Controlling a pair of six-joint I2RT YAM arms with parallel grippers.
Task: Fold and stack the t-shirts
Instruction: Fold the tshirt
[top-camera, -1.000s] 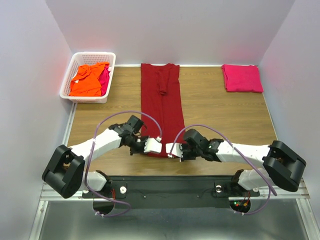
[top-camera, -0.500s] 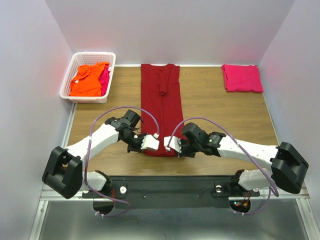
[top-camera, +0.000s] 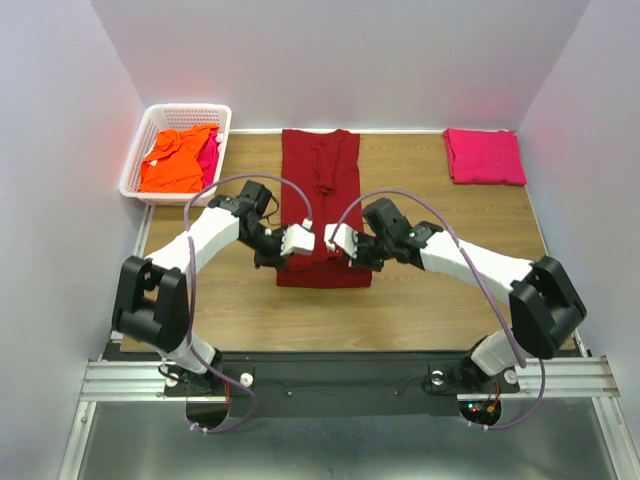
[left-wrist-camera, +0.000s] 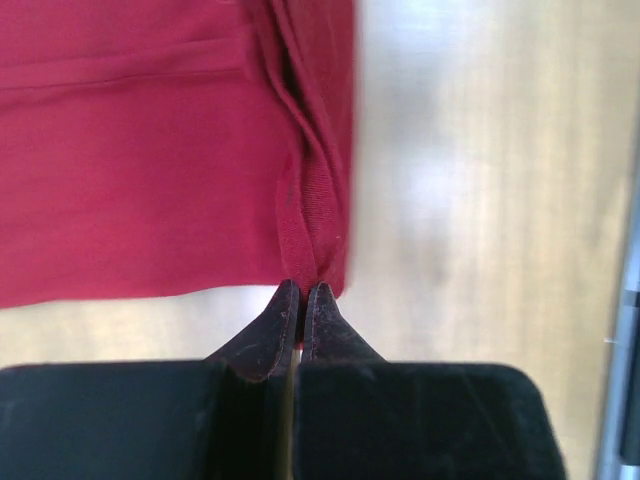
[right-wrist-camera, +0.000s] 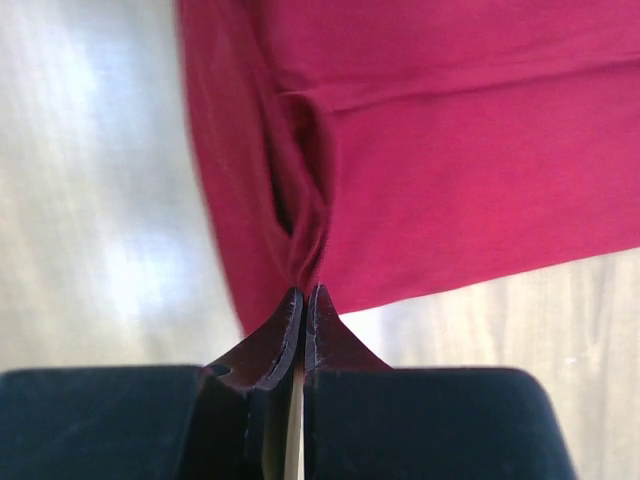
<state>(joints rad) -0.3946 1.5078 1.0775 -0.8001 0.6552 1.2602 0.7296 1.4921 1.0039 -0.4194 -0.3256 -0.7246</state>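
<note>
- Left gripper (left-wrist-camera: 303, 290) — clenched on a hem corner of the long dark red cloth t-shirt (top-camera: 322, 180).
- Right gripper (right-wrist-camera: 303, 293) — pinching the opposite corner.
- Shirt lies lengthwise, mid brown wooden table (top-camera: 421, 213).

- No txt, label, brand, no. or sign can be read in any view.
</note>
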